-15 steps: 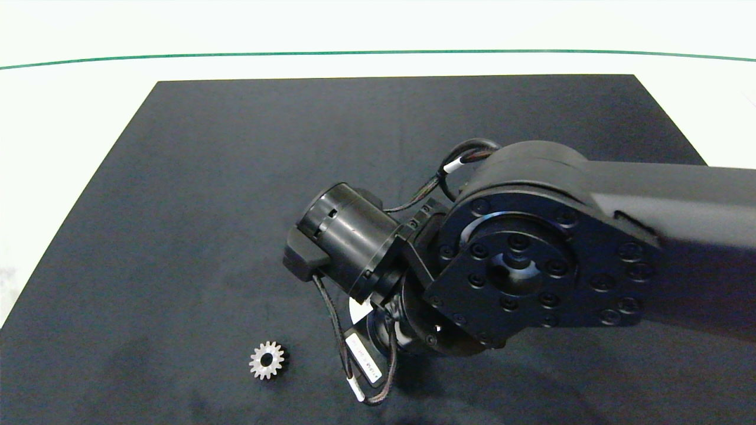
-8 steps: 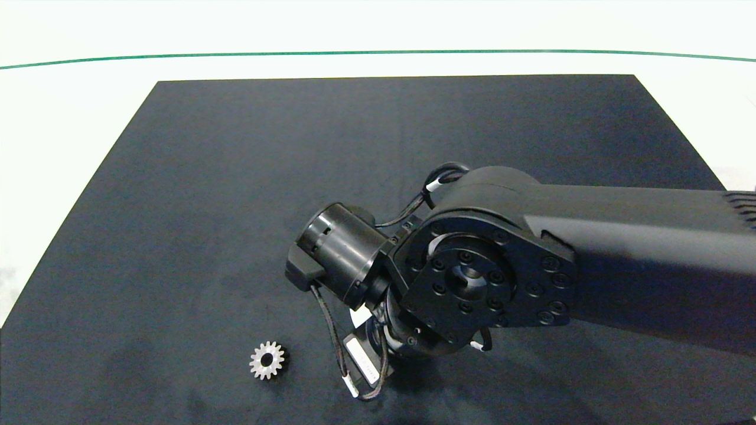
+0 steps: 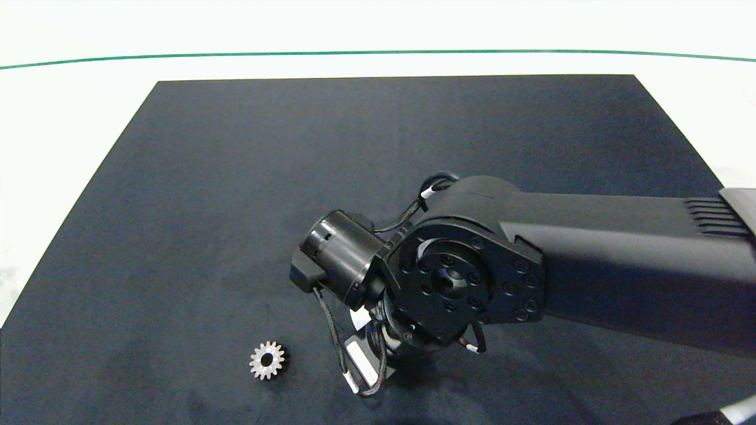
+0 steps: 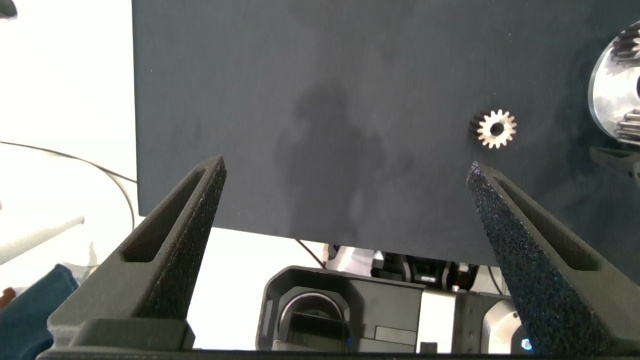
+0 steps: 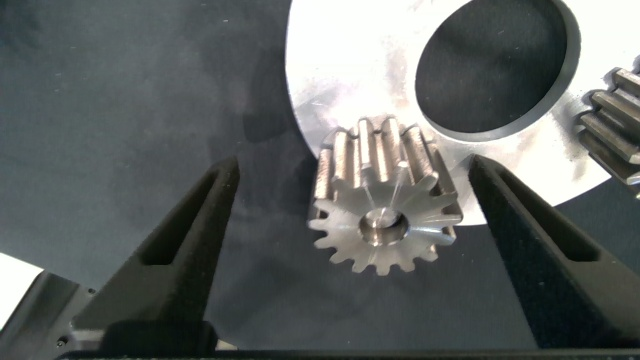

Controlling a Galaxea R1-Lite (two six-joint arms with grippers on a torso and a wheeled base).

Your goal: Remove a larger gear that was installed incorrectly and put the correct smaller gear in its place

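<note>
Between spread fingers of right gripper (image 5: 345,215), mounted gear (image 5: 385,205) not yet grasped; off-centre closing risks slip. Left gripper (image 4: 345,180) parked, unclenched, empty.

Matte black right arm (image 3: 590,254), boxy link with cooling ribs near its far end, round joint plate ringed with black screws, a stubby black cylinder beyond. Braided dark cables with white tags loop around. Fingers (image 5: 170,260) are dark, grainy wedges.
</note>
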